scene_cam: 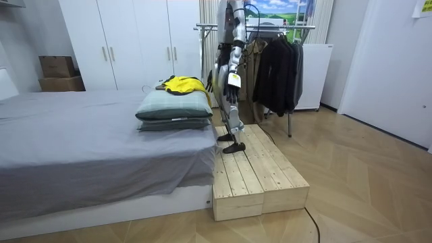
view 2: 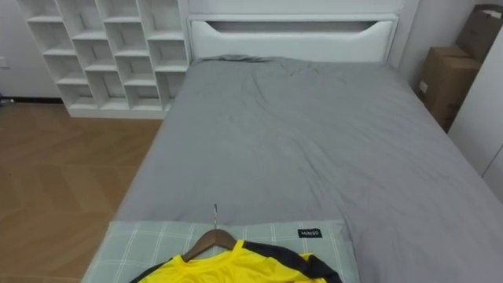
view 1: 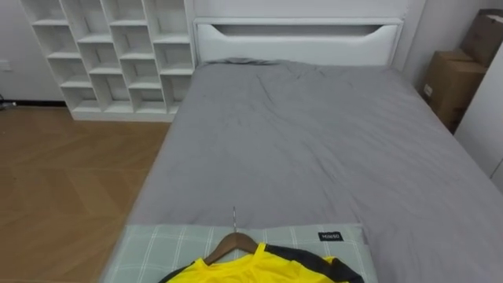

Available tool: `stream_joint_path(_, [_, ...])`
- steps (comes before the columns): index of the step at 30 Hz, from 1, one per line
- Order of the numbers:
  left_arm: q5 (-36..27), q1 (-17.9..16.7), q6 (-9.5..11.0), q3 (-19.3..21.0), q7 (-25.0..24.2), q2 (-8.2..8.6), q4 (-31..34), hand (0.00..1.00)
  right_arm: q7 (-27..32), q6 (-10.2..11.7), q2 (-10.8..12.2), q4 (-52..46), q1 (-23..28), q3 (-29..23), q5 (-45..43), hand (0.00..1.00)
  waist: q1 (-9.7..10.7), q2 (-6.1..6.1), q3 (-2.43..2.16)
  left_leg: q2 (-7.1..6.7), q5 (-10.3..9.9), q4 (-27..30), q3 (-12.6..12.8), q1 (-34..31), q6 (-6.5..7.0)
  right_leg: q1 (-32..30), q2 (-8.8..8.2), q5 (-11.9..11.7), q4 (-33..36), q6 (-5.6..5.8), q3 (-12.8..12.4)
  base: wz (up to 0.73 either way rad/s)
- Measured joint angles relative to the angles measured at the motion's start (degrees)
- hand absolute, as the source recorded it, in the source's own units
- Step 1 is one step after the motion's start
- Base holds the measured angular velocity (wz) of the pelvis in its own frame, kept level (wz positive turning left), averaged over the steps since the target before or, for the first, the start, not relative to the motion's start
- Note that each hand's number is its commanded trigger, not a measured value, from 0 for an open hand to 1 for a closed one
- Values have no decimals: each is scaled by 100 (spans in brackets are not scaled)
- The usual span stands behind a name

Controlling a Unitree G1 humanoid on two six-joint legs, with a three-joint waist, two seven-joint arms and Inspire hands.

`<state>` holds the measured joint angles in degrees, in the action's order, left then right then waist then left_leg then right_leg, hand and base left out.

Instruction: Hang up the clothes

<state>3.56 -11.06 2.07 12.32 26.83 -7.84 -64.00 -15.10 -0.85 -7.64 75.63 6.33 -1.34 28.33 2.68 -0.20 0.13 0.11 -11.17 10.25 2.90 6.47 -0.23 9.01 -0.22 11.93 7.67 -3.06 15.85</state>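
The left hand (scene_cam: 231,94) is hanging at the robot's side; its fingers are open. The yellow shirt (view 1: 263,270) is lying on its wooden hanger (view 1: 233,242) atop the green checked pillow (view 1: 157,244) at the foot edge of the bed (view 1: 314,141), beside which the robot is standing on a wooden platform (scene_cam: 256,175).

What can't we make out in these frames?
- Yellow shirt: eye views, lower part cut off by the bottom edge.
- Wooden hanger: eye views, one arm hidden under the shirt's collar.
- Clothes rack: room view, partly behind the robot; free space on it unclear.
- Left hand: room view, too small for detail.
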Motion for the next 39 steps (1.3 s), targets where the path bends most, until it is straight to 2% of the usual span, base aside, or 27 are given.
stream_joint_path(3, [117, 0, 1, 110, 380, -116, 33, 0, 3, -24, -47, -5, -3, -9, -35, 0, -1, 37, -1, -1, -8, 3, -27, 4, 11, -2, 0, 18, 9, 0, 9, 0])
stream_joint_path(7, [358, -92, 10, 117, 867, -263, 218, 0, 28, -52, -232, 3, -3, -5, -131, 0, -9, 91, 2, -5, -9, 1, -40, -1, 13, -7, -1, 17, 15, -1, 9, 0])
stream_joint_path(9, [379, -105, 10, 120, 1047, -282, 260, 0, 76, -53, -303, 4, 6, 9, -130, 0, -17, 135, -17, -11, -9, -2, -55, -3, 13, 1, -2, 16, 22, 0, 21, 2])
stream_joint_path(12, [398, -155, 46, 120, 1344, -288, 474, 0, 152, -53, -354, 2, 38, 10, -128, 0, -41, 139, -27, -13, -8, 1, -62, -4, 13, 7, -5, 16, 21, 0, 60, 3])
stream_joint_path(15, [959, -149, 38, 232, 1530, -312, 767, 0, 169, -69, -358, 2, 57, 8, -195, 0, -92, 154, -46, -15, -7, 20, -87, -36, 12, -2, -5, 16, 10, 0, 82, 5])
stream_joint_path(19, [1900, -149, -8, 269, 1768, -442, 1394, 0, 174, -173, -415, -23, 47, -11, -516, 0, -120, 140, -57, -53, -6, 53, -224, -82, 14, 0, -27, 18, 9, 3, 167, 14])
stream_joint_path(27, [3072, -69, -131, 269, 2006, -449, 2397, 0, 200, -171, -402, -28, 4, -15, -617, 0, -104, 143, -60, -80, -6, 57, -317, -113, 15, -8, -44, 19, 0, 12, 183, 2])
stream_joint_path(31, [3800, 232, -177, 268, 2111, -561, 2477, 0, 188, -170, -411, -30, -23, -111, -612, 0, -109, 210, -58, -81, -6, 108, -322, -143, 15, -14, -48, 19, 3, 12, 181, 0])
stream_joint_path(34, [3990, 301, -210, 267, 2118, -581, 2796, 0, 159, -169, -426, -70, -51, -109, -600, 0, -59, 238, -66, -77, -6, 117, -317, -197, 15, -83, -47, 18, 12, 11, 189, 0])
stream_joint_path(35, [3997, 301, -216, 263, 2118, -581, 2909, 0, 154, -169, -426, -79, -48, -109, -600, 0, -37, 270, -44, -77, -6, 117, -317, -198, 15, -81, -47, 17, 16, 11, 197, 4])
stream_joint_path(39, [4199, 412, -230, 203, 2132, -697, 3242, 0, 156, -160, -436, -63, -83, -106, -617, 0, 43, 283, -29, -77, -6, 117, -318, -188, 15, -78, -59, 14, 92, 12, 201, 1])
